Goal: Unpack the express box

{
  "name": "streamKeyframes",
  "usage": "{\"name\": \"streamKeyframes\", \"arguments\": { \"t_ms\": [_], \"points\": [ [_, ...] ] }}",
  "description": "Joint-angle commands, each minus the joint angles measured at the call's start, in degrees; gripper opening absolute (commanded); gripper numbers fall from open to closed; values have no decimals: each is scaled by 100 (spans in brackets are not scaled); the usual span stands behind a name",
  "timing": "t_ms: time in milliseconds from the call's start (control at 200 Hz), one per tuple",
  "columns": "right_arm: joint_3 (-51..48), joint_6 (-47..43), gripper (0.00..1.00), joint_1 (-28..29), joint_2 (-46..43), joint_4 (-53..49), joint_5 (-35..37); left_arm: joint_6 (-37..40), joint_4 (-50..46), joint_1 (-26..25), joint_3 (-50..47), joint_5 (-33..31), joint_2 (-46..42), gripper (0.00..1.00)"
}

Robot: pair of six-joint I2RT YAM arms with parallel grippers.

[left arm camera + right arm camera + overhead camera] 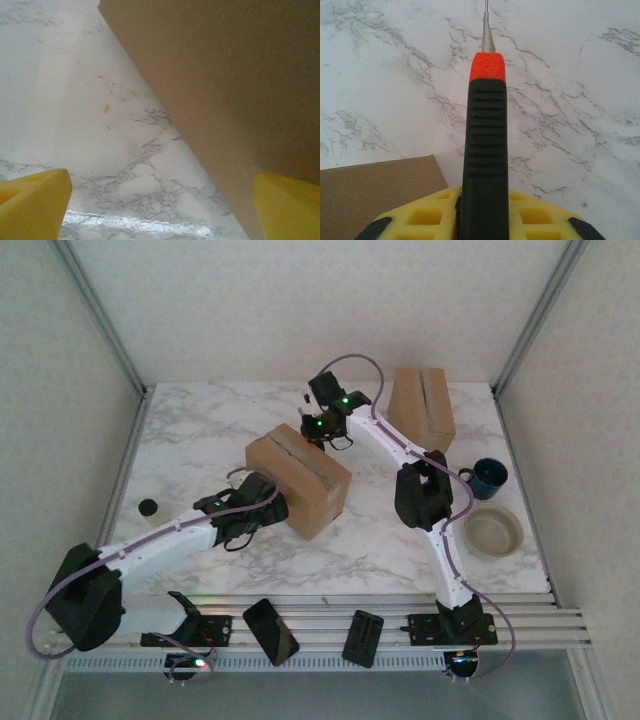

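Cardboard of this kind is stiff along folds and edges but gives in the middle of a panel. The box (298,478) is therefore best steadied by its side walls near a corner, not squeezed across the lid. It looks light enough to skid on the smooth marble desk (200,430) if pushed from one side, so a cut along the top seam will likely want a brace on the opposite wall. The matt surface should give the fingers fair grip. What lies under the lid is hidden, so a shallow blade seems wise.

The box is plain brown and closed, an oblong with a darker tape line running the length of its top. It sits turned at an angle near the middle of the desk. A second box (422,408), the same colour and with a similar seam, stands near the far right corner.

The left end effector (160,207) is spread wide at the box's near left side. One yellow finger (35,200) is over bare marble and the other is in front of the brown wall; whether either touches the box I cannot tell. The right end effector (482,220) is pinching a knife (485,145) with a black ribbed handle, orange collar and thin metal tip. The tip points over the marble just past the box's far corner.
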Motion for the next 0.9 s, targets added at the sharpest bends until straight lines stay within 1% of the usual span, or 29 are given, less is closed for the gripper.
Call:
{"name": "streamKeyframes", "arguments": {
  "t_ms": [0,65,175,250,335,401,456,526,606,696,766,891],
  "points": [
    [191,-198,0,30,-150,-346,243,-341,-774,14,300,-613,-496,96],
    [142,-144,0,-99,-345,-401,415,-364,-1401,60,507,-896,-720,98],
    [-144,-83,0,-312,-772,-318,471,-284,-2153,156,838,-1138,-968,100],
    [-406,-108,0,-371,-1097,-270,591,-187,-2384,215,1035,-1234,-1027,100],
    [-818,-117,0,-374,-1513,-265,821,65,-2377,432,1308,-1261,-999,100],
    [-1330,-13,0,-373,-1957,-208,951,370,-2169,717,1568,-1220,-886,100],
    [-1907,151,0,-366,-2437,-105,1072,689,-1833,1012,1788,-1031,-743,100],
    [-2762,414,0,-340,-3158,29,1343,1121,-1151,1324,1970,-606,-539,100],
    [-3789,742,0,-257,-4045,123,1821,1495,-438,1583,2120,-113,-245,100],
    [-4721,1104,0,-33,-4851,-35,2360,1744,44,1765,2310,248,199,100],
    [-5260,1424,0,269,-5291,-224,2754,1835,218,1848,2437,344,541,100],
    [-6139,2123,0,784,-5606,-95,2804,1851,459,1908,2427,387,916,100]
  ]
}}
